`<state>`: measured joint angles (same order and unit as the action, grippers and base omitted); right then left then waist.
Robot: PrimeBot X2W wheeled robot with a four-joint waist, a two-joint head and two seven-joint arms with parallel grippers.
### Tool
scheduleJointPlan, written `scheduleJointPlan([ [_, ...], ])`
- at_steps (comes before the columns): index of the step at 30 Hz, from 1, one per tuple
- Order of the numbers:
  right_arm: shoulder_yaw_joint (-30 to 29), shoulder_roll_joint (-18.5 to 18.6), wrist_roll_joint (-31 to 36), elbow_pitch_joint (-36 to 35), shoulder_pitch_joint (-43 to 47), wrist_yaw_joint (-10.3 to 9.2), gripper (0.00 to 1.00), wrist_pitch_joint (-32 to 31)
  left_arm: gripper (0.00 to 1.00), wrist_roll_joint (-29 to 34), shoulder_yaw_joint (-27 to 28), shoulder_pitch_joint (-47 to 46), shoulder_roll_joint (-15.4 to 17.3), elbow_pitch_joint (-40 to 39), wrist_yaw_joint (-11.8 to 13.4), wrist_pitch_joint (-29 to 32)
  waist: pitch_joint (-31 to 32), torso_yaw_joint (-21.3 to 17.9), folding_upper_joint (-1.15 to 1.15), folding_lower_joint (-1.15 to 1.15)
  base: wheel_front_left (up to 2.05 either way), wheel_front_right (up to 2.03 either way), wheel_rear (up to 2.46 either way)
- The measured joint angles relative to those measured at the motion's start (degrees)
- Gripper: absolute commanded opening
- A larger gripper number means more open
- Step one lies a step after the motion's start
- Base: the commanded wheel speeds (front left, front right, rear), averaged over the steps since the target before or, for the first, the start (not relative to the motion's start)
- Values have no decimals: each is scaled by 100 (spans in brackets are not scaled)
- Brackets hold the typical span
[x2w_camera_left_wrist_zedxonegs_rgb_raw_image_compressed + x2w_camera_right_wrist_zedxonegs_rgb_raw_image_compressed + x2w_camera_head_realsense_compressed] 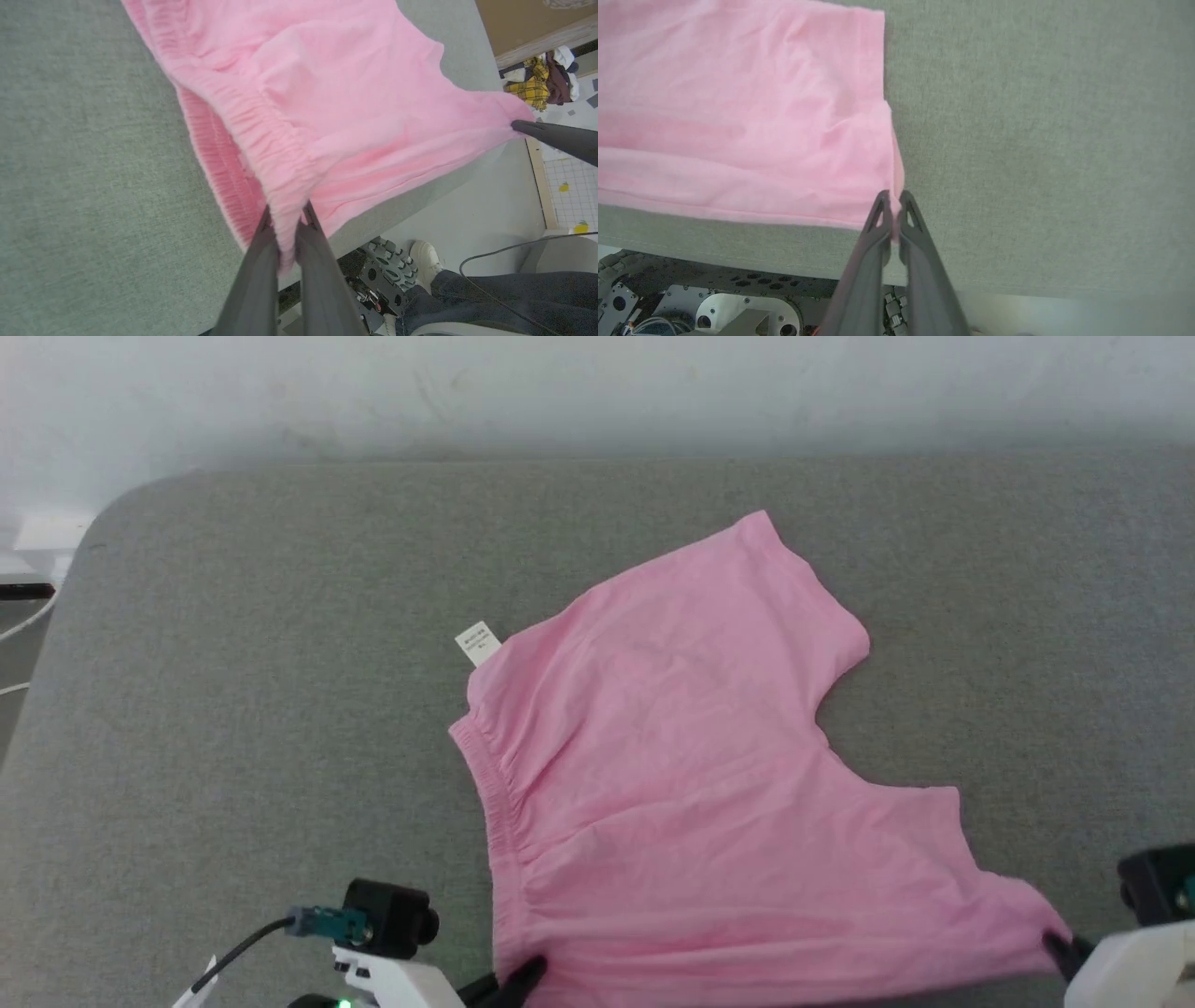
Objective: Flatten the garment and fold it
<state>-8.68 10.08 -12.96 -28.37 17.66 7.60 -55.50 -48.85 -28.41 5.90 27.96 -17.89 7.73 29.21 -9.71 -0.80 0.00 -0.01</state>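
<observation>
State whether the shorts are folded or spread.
Spread: shorts lie open, both legs showing; left claw and right claw pinch the near corners.

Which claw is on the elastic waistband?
The left claw: it is shut on the gathered, ribbed waistband corner of the garment. The right claw pinches a smooth leg-hem corner instead.

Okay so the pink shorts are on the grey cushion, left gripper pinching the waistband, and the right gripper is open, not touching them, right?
Not quite: the right gripper is shut on a corner of the shorts, as the right wrist view shows. The left gripper does pinch the waistband, on the grey cushion.
</observation>
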Motion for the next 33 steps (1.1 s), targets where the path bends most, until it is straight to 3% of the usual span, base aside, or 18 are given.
scheduleJointPlan([
  [4,247,341,41,-88,-709,1,0,290,0,2,82,-222,-231,-110,46,-181,30,65,0,0,0,0,0],
  [8,553,642,37,312,-1802,0,0,712,0,64,166,-749,-386,25,23,-330,-15,118,0,1,0,0,0],
  [21,1533,909,32,2938,-5271,1,0,1652,0,-12,715,-2477,-1238,1452,-265,-1313,-740,426,0,2,0,0,0],
  [33,1949,1120,31,5145,-6753,1,0,2033,0,157,767,-3265,-1907,2888,-474,-2282,-1672,921,0,2,0,0,0],
])
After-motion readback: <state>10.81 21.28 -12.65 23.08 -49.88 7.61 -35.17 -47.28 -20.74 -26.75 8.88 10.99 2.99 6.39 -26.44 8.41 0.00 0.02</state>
